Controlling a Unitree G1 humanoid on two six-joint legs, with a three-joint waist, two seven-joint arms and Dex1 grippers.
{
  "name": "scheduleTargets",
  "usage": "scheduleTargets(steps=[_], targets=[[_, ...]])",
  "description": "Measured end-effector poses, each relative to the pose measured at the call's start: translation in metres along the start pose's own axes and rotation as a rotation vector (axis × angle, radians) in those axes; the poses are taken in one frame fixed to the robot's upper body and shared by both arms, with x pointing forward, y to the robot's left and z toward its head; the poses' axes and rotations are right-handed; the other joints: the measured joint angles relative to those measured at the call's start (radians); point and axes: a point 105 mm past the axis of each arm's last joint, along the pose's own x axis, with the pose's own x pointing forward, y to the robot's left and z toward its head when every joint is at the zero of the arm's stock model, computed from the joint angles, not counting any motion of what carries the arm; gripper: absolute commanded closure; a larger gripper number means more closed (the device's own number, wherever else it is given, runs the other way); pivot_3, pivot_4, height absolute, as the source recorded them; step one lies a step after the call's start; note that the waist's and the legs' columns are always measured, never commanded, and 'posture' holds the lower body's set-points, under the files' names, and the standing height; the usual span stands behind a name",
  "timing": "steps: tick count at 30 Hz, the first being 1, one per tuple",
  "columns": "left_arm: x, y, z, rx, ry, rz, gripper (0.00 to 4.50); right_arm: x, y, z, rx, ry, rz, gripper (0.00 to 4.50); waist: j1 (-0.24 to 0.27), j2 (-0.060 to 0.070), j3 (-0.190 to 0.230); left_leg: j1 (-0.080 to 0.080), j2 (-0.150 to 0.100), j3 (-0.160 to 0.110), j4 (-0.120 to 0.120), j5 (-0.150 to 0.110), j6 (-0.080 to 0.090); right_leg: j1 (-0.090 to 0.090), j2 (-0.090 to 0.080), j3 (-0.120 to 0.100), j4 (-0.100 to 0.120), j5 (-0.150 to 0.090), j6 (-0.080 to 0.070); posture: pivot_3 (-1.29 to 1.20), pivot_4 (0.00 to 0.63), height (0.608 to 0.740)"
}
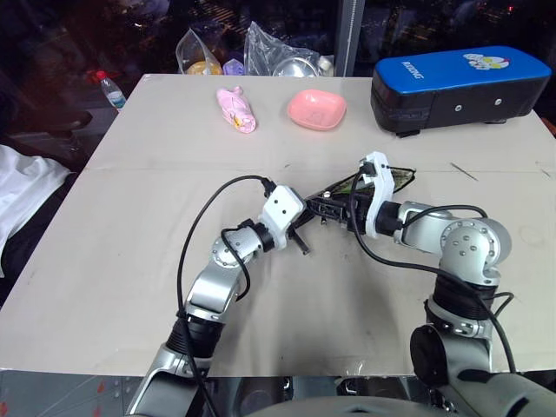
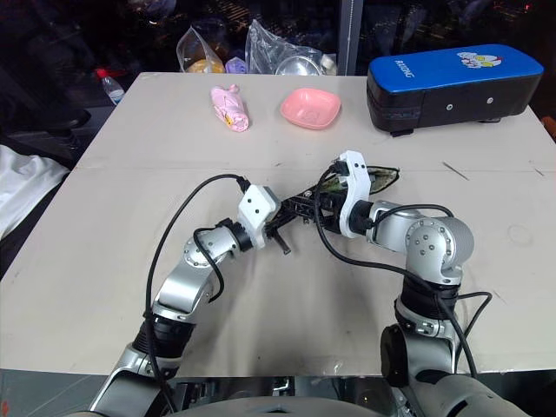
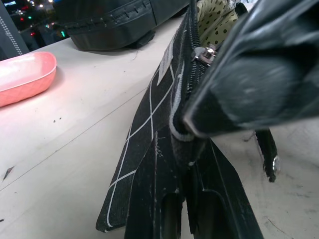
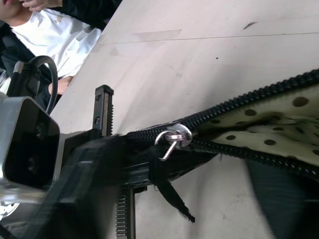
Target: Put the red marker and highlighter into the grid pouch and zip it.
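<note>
- Mid-table, the pouch [image 1: 365, 184] lies between my two grippers; both arms cover most of it in the head views, so I only catch a sliver of its open end.
- Marker and highlighter: can't make either out in the pouch mouth, lining hides whatever's inside.
- Left gripper [image 1: 306, 228] is closed, clamped on the pouch's near end; in the left wrist view the black fingers [image 3: 164, 199] pinch the fabric edge.
- Right gripper [image 1: 352, 208] sits at the zipper, but its fingers are a dark blur [image 3: 249, 74] up close, so I can't tell if they're open or gripping the pull.
- Pouch look: black fabric, white grid lines, black zipper teeth, cream lining with dark dots.
- Zipper slider [image 4: 177, 135] is silver with a ring; it sits near the left-held end, teeth apart beyond it, so the pouch is mostly unzipped.
- Black pull strap [image 4: 172, 194] dangles under the slider.
- Far side of table: blue case [image 1: 460, 85], pink dish [image 1: 317, 109], pink wrapped item [image 1: 236, 109], plastic bags at the edge, partly cut off.
- Person in white shirt [image 4: 55, 35] at table side, cropped.
</note>
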Motion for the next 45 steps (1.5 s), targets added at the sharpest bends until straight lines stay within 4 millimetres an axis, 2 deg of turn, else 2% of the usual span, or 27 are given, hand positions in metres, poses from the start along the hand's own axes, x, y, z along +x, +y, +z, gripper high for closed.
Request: scheduleTargets(steps=[4,5,15,19,27,40,45], targets=[[0.0,0.0,-0.002,-0.004,0.007,0.004,4.5,0.0,0.004,-0.002,0.0,0.005,0.032,4.4,0.0,0.0,0.0,0.0,0.0,0.0,0.0,0.0,0.0,0.0,0.0,0.0,0.0,0.0,0.0,0.0,0.15,0.74],[0.0,0.0,-0.003,-0.006,0.008,0.005,4.5,-0.001,0.004,-0.003,-0.001,0.007,0.033,4.46,0.0,0.0,0.0,0.0,0.0,0.0,0.0,0.0,0.0,0.0,0.0,0.0,0.0,0.0,0.0,0.0,0.15,0.74],[0.001,0.0,-0.005,-0.016,0.01,0.007,4.5,-0.005,0.0,-0.002,-0.019,0.01,0.024,4.46,0.0,0.0,0.0,0.0,0.0,0.0,0.0,0.0,0.0,0.0,0.0,0.0,0.0,0.0,0.0,0.0,0.15,0.74],[0.001,0.001,-0.004,-0.012,0.007,0.014,4.5,-0.013,-0.015,0.005,0.0,-0.037,-0.041,4.46,0.0,0.0,0.0,0.0,0.0,0.0,-0.001,0.0,0.0,0.0,0.0,0.0,-0.001,0.0,0.0,0.0,0.15,0.74],[0.001,0.002,-0.002,-0.004,-0.006,0.018,4.5,-0.017,-0.02,0.019,0.155,-0.183,-0.037,4.46,0.0,0.0,0.0,0.0,0.0,0.001,-0.003,0.0,0.0,0.0,0.0,0.0,-0.002,0.0,0.0,0.0,0.15,0.74],[0.001,0.002,-0.002,-0.002,-0.009,0.02,4.5,-0.025,-0.033,0.031,0.26,-0.308,-0.114,4.46,-0.001,0.0,0.0,0.0,0.0,0.001,-0.006,0.0,0.0,0.0,0.0,0.0,-0.004,0.0,0.0,0.0,0.15,0.74],[0.001,0.002,-0.001,0.001,-0.014,0.022,4.5,-0.038,-0.05,0.042,0.267,-0.389,-0.2,4.46,-0.001,0.0,0.0,0.0,0.0,0.001,-0.006,0.0,0.0,-0.001,0.0,0.0,-0.005,0.0,0.0,0.0,0.15,0.74]])
